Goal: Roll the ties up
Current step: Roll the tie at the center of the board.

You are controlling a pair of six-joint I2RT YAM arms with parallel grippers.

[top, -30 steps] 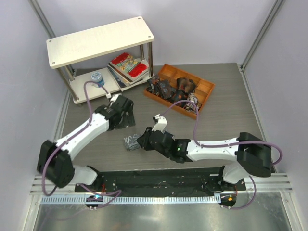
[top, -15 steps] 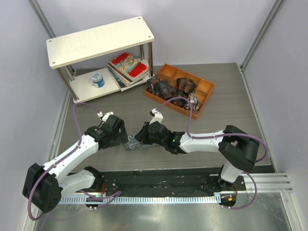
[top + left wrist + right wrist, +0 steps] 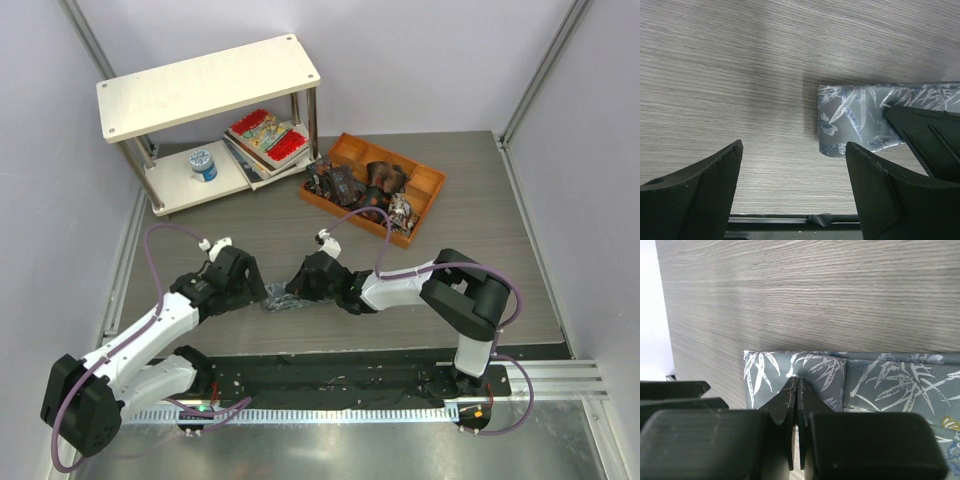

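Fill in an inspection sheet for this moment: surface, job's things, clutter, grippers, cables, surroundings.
Surface: grey wood-grain table, no spills seen.
Job's things: grey-blue leaf-print fabric tie lying flat between the grippers; dark rolled ties in an orange wooden tray.
Clutter: white two-tier shelf holding red-patterned books and a small blue tin.
Grippers: left gripper open at the tie's end; right gripper pinched shut on the tie's fold.
Cables: purple cables loop along both arms, off the tie.
Surroundings: pale walls, metal frame post.
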